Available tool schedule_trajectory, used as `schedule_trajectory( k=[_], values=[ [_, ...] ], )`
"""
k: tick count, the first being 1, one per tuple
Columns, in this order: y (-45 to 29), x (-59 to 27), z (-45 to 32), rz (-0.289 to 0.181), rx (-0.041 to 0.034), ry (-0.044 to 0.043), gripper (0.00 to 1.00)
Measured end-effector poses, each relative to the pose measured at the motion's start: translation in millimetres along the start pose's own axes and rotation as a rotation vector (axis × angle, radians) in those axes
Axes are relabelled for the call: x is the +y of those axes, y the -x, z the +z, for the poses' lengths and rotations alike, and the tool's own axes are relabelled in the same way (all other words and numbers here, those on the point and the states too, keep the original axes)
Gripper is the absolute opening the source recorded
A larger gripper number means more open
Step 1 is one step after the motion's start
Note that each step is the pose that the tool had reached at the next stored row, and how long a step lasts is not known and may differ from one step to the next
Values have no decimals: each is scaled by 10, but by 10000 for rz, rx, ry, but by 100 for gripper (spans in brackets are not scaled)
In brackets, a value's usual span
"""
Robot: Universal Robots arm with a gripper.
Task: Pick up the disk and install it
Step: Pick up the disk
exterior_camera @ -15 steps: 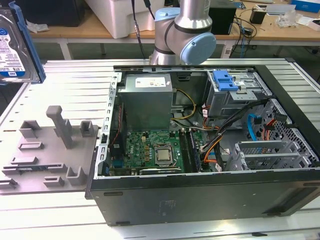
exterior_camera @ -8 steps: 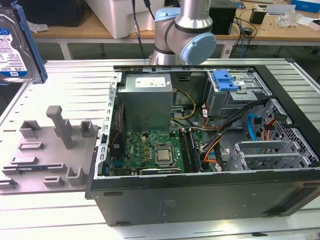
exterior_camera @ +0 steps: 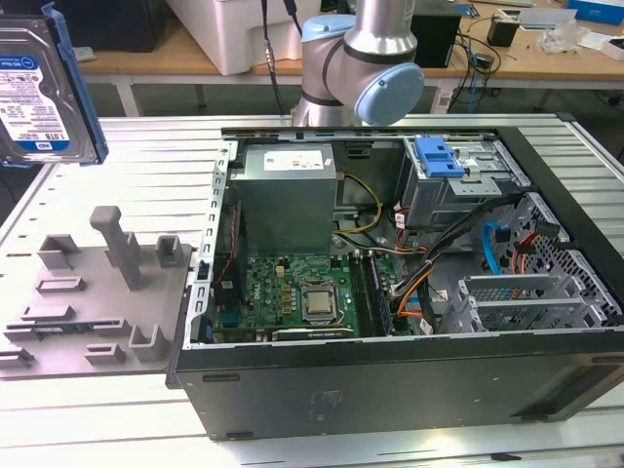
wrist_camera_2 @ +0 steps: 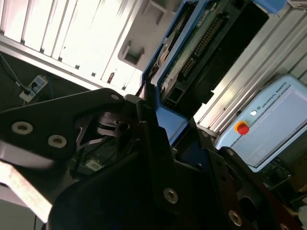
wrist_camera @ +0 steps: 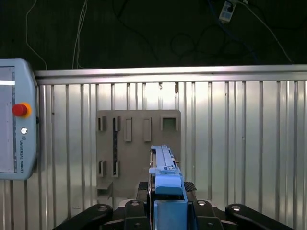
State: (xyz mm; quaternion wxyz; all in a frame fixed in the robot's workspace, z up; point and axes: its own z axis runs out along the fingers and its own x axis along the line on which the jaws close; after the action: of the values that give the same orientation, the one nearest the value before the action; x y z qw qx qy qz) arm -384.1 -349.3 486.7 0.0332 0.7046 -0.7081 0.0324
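Items as I see them from the remote station:

1. Disk (exterior_camera: 39, 88): at the upper left of the exterior view, raised clear of the surface (exterior_camera: 146, 146) and slightly tilted. Its white-and-blue label faces the camera, and the blue rail runs along its edge. It is well apart from the computer case (exterior_camera: 390, 400).
2. End effector (wrist_camera: 165, 206): in both wrist views its black fingers (wrist_camera_2: 153, 120) are closed narrowly on the disk's blue rail, one on either side. I see the disk edge-on in the first wrist view.
3. Grey fixture plate (exterior_camera: 88, 292): flat on the ribbed surface at the exterior view's left, just beside the case.
4. Computer case: lying open, with the motherboard (exterior_camera: 292, 292) exposed. The blue-handled drive cage (exterior_camera: 453, 175) is at its upper right.
5. Arm (exterior_camera: 370, 58): behind the case, top centre.
6. Pendant (wrist_camera: 14, 120): resting on the surface.
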Motion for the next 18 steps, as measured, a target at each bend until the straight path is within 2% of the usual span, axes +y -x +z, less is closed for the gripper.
schedule_trajectory(
  k=[8, 11, 15, 16, 18],
  values=[
    [-86, -211, -15, 0, 0, 11, 36],
    [-137, -339, -25, -2, 0, 16, 36],
    [-189, -467, -31, -1, -3, 20, 36],
    [-218, -523, -32, -4, -7, 22, 36],
    [-246, -568, -31, -4, -10, 24, 36]
  ],
)
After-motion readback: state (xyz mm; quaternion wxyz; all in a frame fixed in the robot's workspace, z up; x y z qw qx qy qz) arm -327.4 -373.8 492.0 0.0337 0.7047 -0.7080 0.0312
